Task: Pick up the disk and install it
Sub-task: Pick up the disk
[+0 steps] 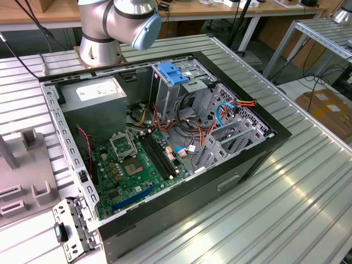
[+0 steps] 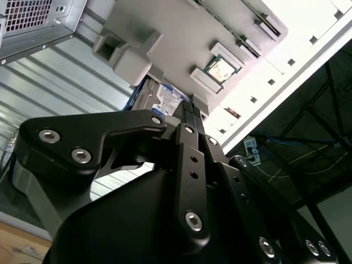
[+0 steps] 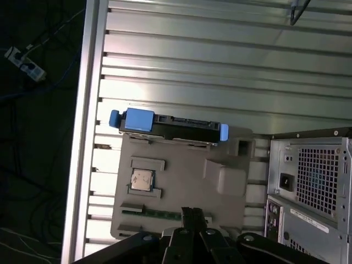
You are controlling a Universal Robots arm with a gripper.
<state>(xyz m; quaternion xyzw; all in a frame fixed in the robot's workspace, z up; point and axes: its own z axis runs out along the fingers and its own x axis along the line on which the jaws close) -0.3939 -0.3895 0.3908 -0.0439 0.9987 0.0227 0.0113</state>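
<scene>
open computer case (image 1: 242, 168) on slatted table (image 1: 308, 192), grey parts tray (image 1: 25, 184) beside it.

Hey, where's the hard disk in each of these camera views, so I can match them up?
First wrist view: the disk is seen edge-on along one side of the grey holder, with blue rails at both ends.
Second wrist view: the disk, label showing, sits against that holder.
Exterior view: the holder lies at the exterior view's left edge, beside the open computer case.
Shared landmark: the grey holder.
</scene>
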